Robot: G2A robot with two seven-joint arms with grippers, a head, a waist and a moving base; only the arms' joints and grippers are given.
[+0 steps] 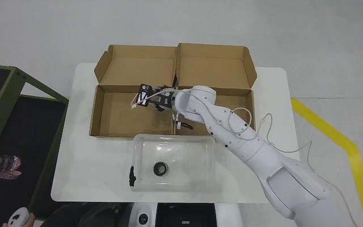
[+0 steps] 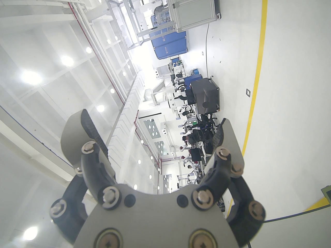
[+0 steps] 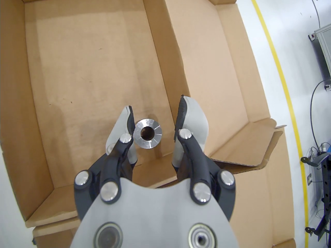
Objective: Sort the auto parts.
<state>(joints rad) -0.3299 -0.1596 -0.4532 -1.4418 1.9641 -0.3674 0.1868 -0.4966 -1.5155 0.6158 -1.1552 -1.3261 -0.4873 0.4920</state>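
Note:
My right gripper [image 3: 156,107] hangs open over the left cardboard box [image 3: 90,52]. A silver metal sleeve [image 3: 147,133] with a round bore stands on end on the box floor below its fingers, touching neither pad. From above, the right gripper [image 1: 143,95] is over the back right part of the left box [image 1: 113,116]. A black ring [image 1: 161,168] lies in the clear plastic bin [image 1: 204,147] at the table's front. My left gripper [image 2: 155,132] is open and holds nothing, pointing up at the room.
A second cardboard box [image 1: 212,68] adjoins the first on the right, with their own walls side by side. Both boxes have their flaps folded outward. A small black piece [image 1: 132,177] sits at the bin's front left edge. The white table [image 1: 74,153] is bare on its left side.

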